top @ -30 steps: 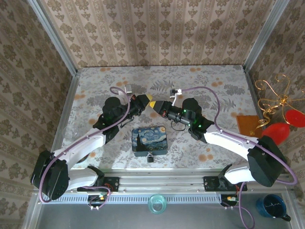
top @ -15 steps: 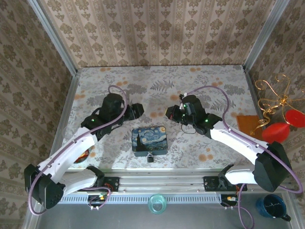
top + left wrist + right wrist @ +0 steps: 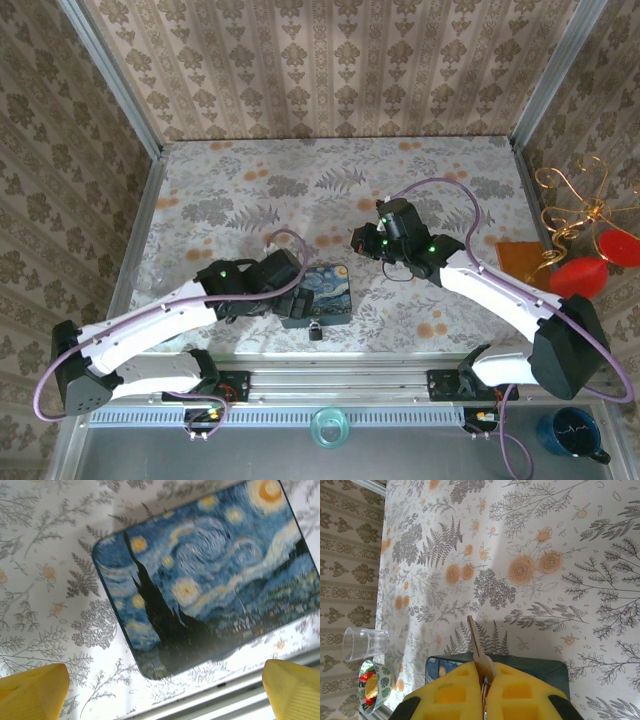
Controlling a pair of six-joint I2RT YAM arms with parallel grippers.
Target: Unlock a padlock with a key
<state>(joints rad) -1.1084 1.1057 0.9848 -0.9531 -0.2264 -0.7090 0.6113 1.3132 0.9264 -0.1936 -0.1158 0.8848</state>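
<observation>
The tiny dark padlock with a silvery shackle hangs at the front edge of the blue Starry-Night box, near the table's front rail. My right gripper hovers behind and to the right of the box. It is shut on the bow of a brass key, whose blade sticks out past the yellow fingers. My left gripper is low over the box's left part. In the left wrist view it stands open, its yellow fingertips far apart, above the box lid.
A clear cup and a patterned bowl stand at the table's left side. A brown mat, red shapes and a gold wire stand sit beyond the right edge. The metal rail runs along the front.
The two grippers met at mid-table a second ago, then parted. My left gripper opened and swung to the front and down over the box. The right one kept the key and moved right and down.
</observation>
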